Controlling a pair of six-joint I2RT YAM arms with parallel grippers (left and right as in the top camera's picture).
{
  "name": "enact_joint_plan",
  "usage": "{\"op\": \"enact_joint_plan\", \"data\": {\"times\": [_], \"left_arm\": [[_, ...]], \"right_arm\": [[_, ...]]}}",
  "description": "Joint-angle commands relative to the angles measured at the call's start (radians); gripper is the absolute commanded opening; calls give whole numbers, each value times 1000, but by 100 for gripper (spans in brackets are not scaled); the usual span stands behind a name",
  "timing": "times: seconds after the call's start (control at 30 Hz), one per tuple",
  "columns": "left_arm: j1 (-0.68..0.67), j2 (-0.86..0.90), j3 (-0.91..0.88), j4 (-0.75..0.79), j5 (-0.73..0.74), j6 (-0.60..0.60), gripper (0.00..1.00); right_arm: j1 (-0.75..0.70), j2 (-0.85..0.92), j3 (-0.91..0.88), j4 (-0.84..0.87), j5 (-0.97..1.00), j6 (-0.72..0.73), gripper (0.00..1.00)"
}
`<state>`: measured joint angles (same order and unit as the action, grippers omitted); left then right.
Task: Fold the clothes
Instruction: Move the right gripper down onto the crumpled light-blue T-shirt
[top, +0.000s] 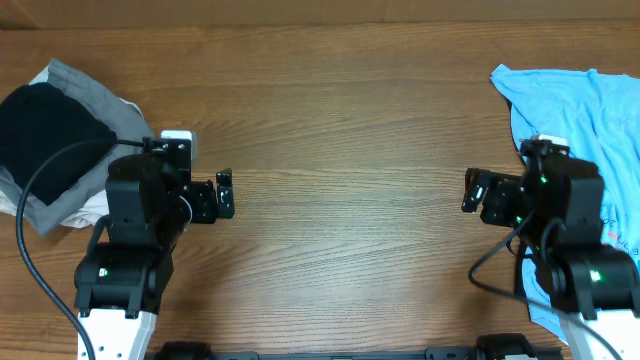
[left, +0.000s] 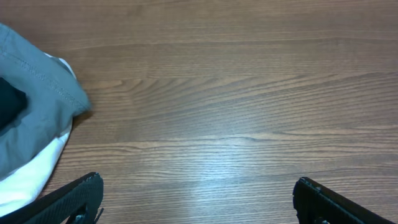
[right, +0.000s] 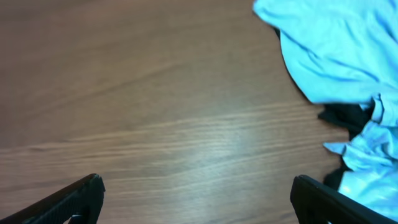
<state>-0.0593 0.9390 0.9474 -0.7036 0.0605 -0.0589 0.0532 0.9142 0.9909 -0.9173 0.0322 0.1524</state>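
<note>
A crumpled light blue T-shirt (top: 585, 110) lies at the table's right edge, partly under my right arm; it also shows in the right wrist view (right: 329, 43), with a bit of black cloth (right: 345, 115) showing under it. A folded pile at the far left holds a black garment (top: 45, 135) on grey cloth (top: 95, 90) and white cloth; the grey (left: 37, 106) shows in the left wrist view. My left gripper (top: 225, 193) is open and empty over bare wood (left: 198, 199). My right gripper (top: 470, 190) is open and empty (right: 198, 199), left of the blue shirt.
The wooden table (top: 340, 130) stretches between the two arms. A black cable (top: 30, 190) loops over the left pile to the left arm. The table's far edge runs along the top of the overhead view.
</note>
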Motion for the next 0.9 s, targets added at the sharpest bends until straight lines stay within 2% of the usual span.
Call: {"op": "enact_joint_plan", "data": {"times": [0.0, 0.1, 0.17, 0.27, 0.33, 0.43, 0.53, 0.87], "left_arm": [[0, 11, 29, -6, 18, -32, 100], [0, 11, 29, -7, 18, -32, 100], [0, 11, 29, -10, 18, -32, 100], [0, 11, 29, -9, 18, -32, 100], [0, 11, 29, -5, 18, -32, 99], [0, 11, 29, -3, 18, -32, 88], [0, 11, 29, -4, 18, -46, 81], [0, 11, 29, -6, 18, -85, 79]], "right_arm": [[-18, 95, 27, -6, 122, -3, 100], [-91, 238, 27, -47, 290, 188, 100], [-130, 315, 26, -64, 288, 251, 99], [-169, 414, 23, -76, 289, 297, 89], [-193, 479, 23, -76, 289, 318, 86], [-242, 591, 23, -48, 289, 343, 83], [-289, 659, 23, -10, 288, 346, 79], [-409, 738, 19, 37, 254, 351, 70]]}}
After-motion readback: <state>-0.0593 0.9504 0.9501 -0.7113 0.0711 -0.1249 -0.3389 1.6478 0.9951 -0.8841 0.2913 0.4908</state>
